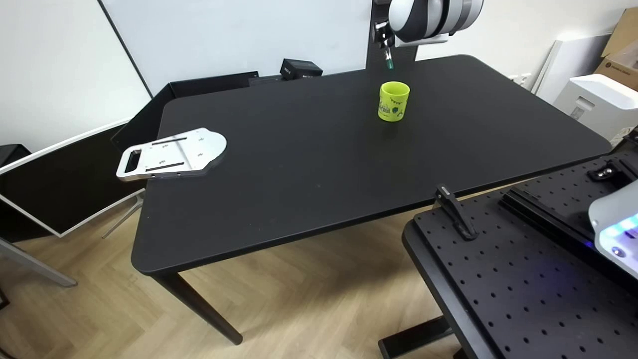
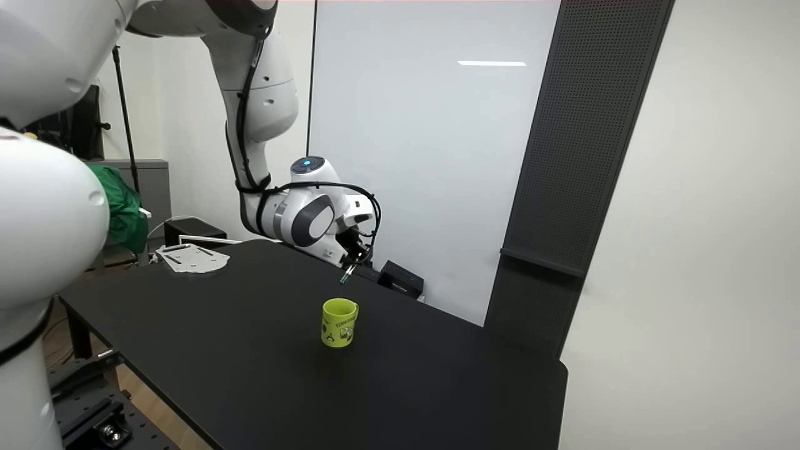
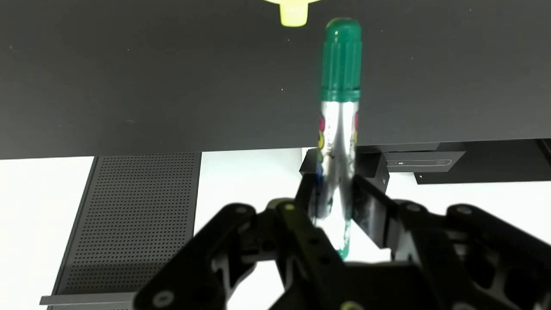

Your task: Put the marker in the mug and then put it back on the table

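Plainly, the claw (image 3: 333, 193) grips the marker (image 3: 340, 107), which slants capped end down; upper right in an exterior view, the mug (image 1: 393, 103) stands below, perhaps not directly underneath.

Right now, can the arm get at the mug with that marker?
Likely yes: the gripper holds the marker cap-down, the mug stands upright, and neither exterior view shows anything between them. Grasping the mug itself would probably need the marker released first.

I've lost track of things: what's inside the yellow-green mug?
Both exterior views show only upper inner wall in the mug, nothing poking out; the near side hides its bottom. The marker is outside, held by the gripper.
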